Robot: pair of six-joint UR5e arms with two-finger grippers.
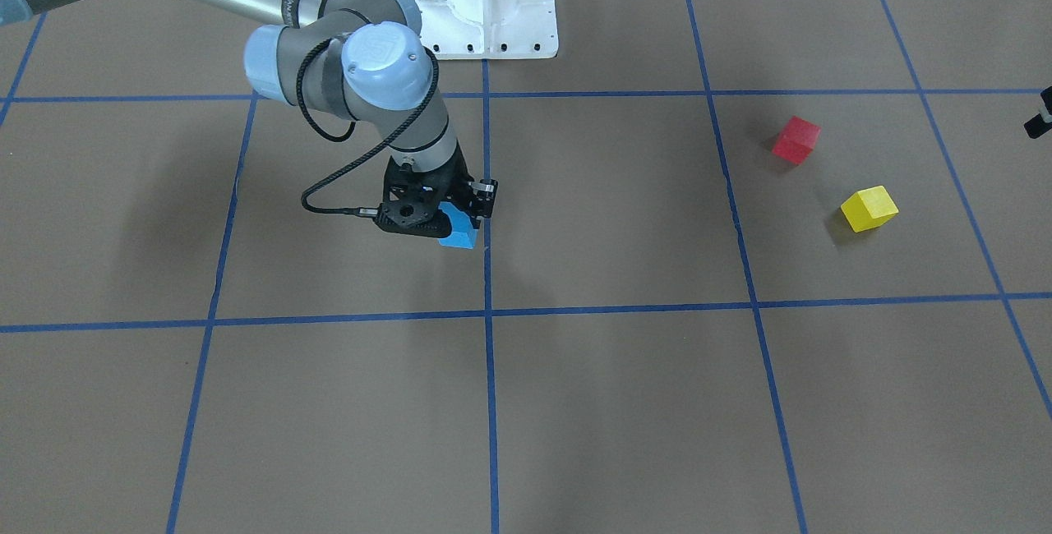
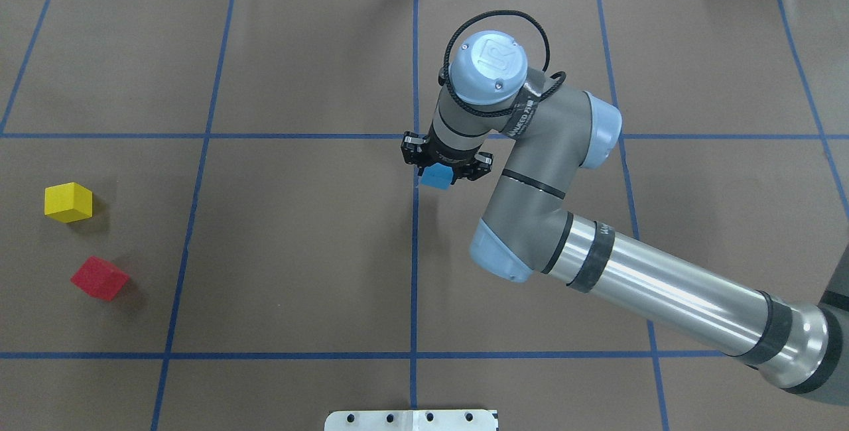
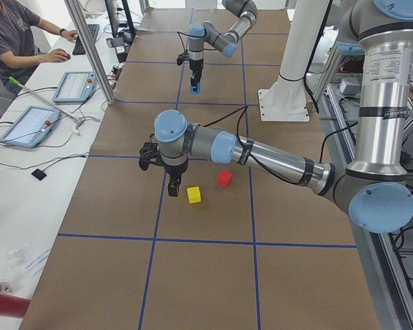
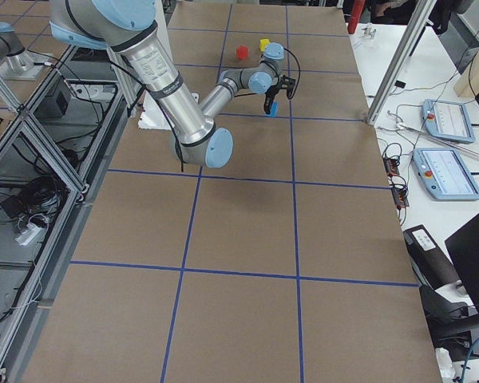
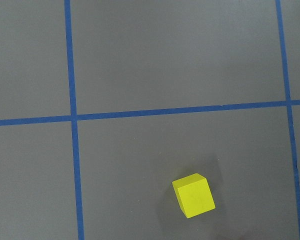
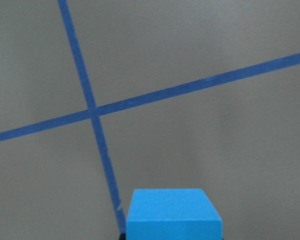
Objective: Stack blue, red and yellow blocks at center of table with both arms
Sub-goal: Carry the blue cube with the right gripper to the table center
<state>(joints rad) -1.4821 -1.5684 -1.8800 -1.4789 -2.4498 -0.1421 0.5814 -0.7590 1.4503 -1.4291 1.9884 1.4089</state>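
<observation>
- The right arm (image 2: pixel 650 285) comes in low and long from the robot's right side. It bends at the grey wrist joints (image 2: pixel 530 152) near the middle of the surface (image 2: pixel 298 252).
- The right gripper (image 2: pixel 440 171) points straight down, and its jaws are closed on the sides of a blue block (image 2: pixel 434 180).
- The left arm (image 3: pixel 275 155) stretches out level over the surface, and its wrist is turned down at the end.
- The left gripper (image 3: pixel 173 187) hangs pointing down, clear of the surface. Whether its jaws are open or closed cannot be told.
</observation>
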